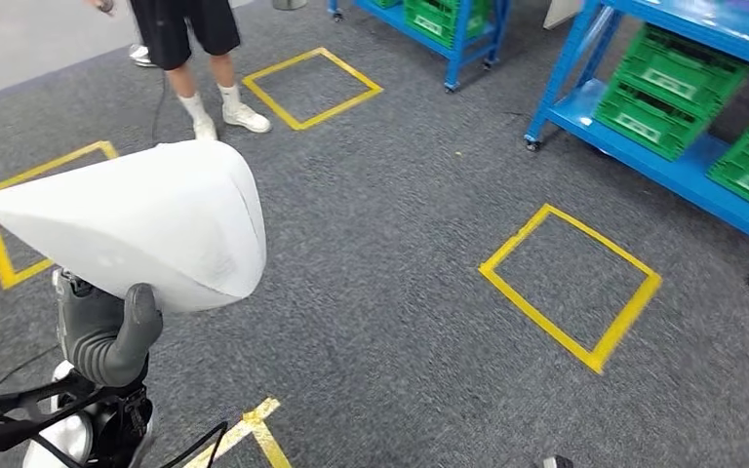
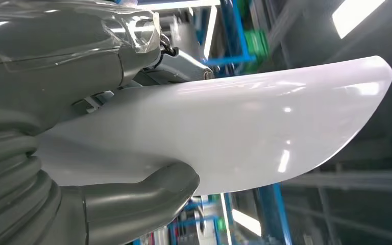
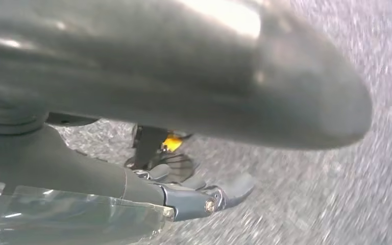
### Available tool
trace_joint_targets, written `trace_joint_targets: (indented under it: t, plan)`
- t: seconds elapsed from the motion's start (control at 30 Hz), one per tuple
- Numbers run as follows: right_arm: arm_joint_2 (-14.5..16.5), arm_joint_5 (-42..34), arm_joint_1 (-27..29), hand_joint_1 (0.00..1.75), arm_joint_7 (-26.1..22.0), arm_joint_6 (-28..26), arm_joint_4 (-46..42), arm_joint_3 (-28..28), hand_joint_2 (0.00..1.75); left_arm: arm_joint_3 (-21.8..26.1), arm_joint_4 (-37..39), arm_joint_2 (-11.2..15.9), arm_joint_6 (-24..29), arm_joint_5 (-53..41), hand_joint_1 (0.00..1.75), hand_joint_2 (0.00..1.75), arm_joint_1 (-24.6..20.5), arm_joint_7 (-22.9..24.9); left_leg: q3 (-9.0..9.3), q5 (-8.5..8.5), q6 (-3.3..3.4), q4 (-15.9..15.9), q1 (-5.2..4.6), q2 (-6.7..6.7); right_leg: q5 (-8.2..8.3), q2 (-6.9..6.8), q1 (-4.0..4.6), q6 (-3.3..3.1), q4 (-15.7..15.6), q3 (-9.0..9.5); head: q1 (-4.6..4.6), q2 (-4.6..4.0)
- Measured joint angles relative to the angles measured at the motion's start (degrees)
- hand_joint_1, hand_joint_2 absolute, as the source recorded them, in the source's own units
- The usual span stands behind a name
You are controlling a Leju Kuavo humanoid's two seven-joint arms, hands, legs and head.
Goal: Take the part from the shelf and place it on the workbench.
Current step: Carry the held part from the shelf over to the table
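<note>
Left robot hand grips white part; green crates on blue shelf.

Light: even, bright, overhead; ceiling lamps visible.
Glare: highlights on white part.
Blur: right wrist view smeared; carpet streaked.
Head view: sharp.

text: none legible | green crates: pale label panels, too small to read

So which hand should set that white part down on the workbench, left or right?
Left, probably. The left hand already grips the white part, thumb under its edge. The right hand hangs over the carpet holding nothing.
</note>
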Motion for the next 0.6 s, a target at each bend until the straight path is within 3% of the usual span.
trace_joint_targets:
  t: [0.07,0.1,0.13,0.17,0.23,0.27,0.33,0.4,0.47,0.5,0.53,0.6]
  plan:
    - [-0.09,-0.04,0.29,0.0,0.01,0.01,0.0,0.01,0.0,-0.01,-0.02,-0.04,-0.05,0.0,1.68,1.75,0.09,0.01,-0.05,0.16,0.22,-0.03,-0.05,-1.59,-2.98,2.27,-0.21,-0.17,8.16,-3.98,0.22,0.0]
    - [-0.13,-0.06,0.46,0.0,0.02,0.0,0.0,0.01,0.0,-0.01,-0.01,-0.04,-0.08,-0.01,1.68,1.75,0.15,0.01,-0.07,0.17,0.23,-0.01,-0.04,-2.47,-3.75,2.6,-0.31,-0.01,11.24,-5.73,0.29,0.0]
    - [-0.15,-0.08,0.57,0.0,0.03,0.0,0.0,0.01,0.0,-0.02,-0.01,-0.04,-0.09,-0.01,1.68,1.75,0.17,0.01,-0.05,0.16,0.22,0.02,-0.02,-3.32,-3.58,2.71,-0.45,0.38,12.23,-6.55,0.3,0.0]
    - [-0.16,-0.1,0.59,0.0,0.03,0.0,0.0,0.01,0.0,-0.02,-0.01,-0.04,-0.1,-0.01,1.68,1.75,0.18,0.01,-0.01,0.13,0.17,0.08,0.02,-4.14,-2.44,2.82,-0.66,0.96,10.7,-6.22,0.33,0.0]
    - [-0.2,-0.15,0.47,0.0,0.03,0.0,0.0,0.01,0.0,-0.02,-0.01,-0.04,-0.1,-0.01,1.68,1.75,0.16,0.01,0.0,-0.04,-0.16,0.4,0.1,-5.65,1.28,4.02,-1.27,2.19,2.69,-3.09,0.37,0.0]
    - [-0.2,-0.16,0.43,0.0,0.03,0.0,0.0,0.01,0.0,-0.01,-0.01,-0.05,-0.09,-0.01,1.68,1.75,0.15,0.03,-0.1,-0.22,-0.48,0.68,0.04,-6.34,2.84,4.72,-1.48,2.32,-0.95,-1.54,0.39,0.0]
    - [-0.19,-0.16,0.32,0.0,0.03,-0.01,-0.01,0.01,0.0,-0.01,-0.01,-0.05,-0.08,-0.04,1.68,1.75,0.14,0.07,-0.43,-0.45,-1.16,1.07,-0.04,-7.32,4.07,5.4,-1.41,1.66,-3.95,-0.15,0.41,0.0]
    - [-0.16,-0.16,0.09,0.0,0.04,-0.02,-0.03,0.03,0.0,-0.01,-0.01,-0.03,-0.05,-0.07,1.68,1.75,0.18,0.09,-0.74,-0.51,-1.74,1.17,0.19,-7.8,4.26,4.57,-1.14,0.64,-3.99,-0.01,0.42,0.0]
    - [-0.12,-0.16,-0.12,0.0,0.04,-0.02,-0.08,0.08,0.0,-0.02,-0.01,0.02,0.03,-0.08,1.68,1.75,0.14,0.09,-1.73,-1.74,-2.27,2.99,0.28,-5.56,4.37,3.76,-1.12,-0.16,-4.15,0.11,0.3,0.0]
    - [-0.12,-0.16,-0.14,0.0,0.04,-0.02,-0.12,0.11,0.0,-0.03,-0.01,0.05,0.1,-0.08,1.68,1.75,0.08,0.09,-2.94,-3.21,-2.48,5.58,0.29,-3.88,4.35,3.31,-1.1,-0.5,-4.22,0.16,0.19,0.0]
    - [-0.14,-0.16,-0.09,0.0,0.05,-0.02,-0.15,0.14,0.0,-0.04,-0.01,0.08,0.16,-0.09,1.68,1.75,0.04,0.08,-4.73,-5.09,-2.65,9.26,0.3,-2.27,4.28,2.8,-0.92,-0.76,-4.21,0.2,0.1,0.0]
    - [-0.21,-0.16,0.08,0.0,0.1,-0.02,-0.17,0.21,0.0,-0.05,0.01,0.1,0.27,-0.1,1.68,1.75,0.02,0.07,-8.5,-8.02,-2.78,16.86,0.46,-1.2,4.14,1.59,-0.6,-1.03,-4.19,0.2,0.03,0.0]
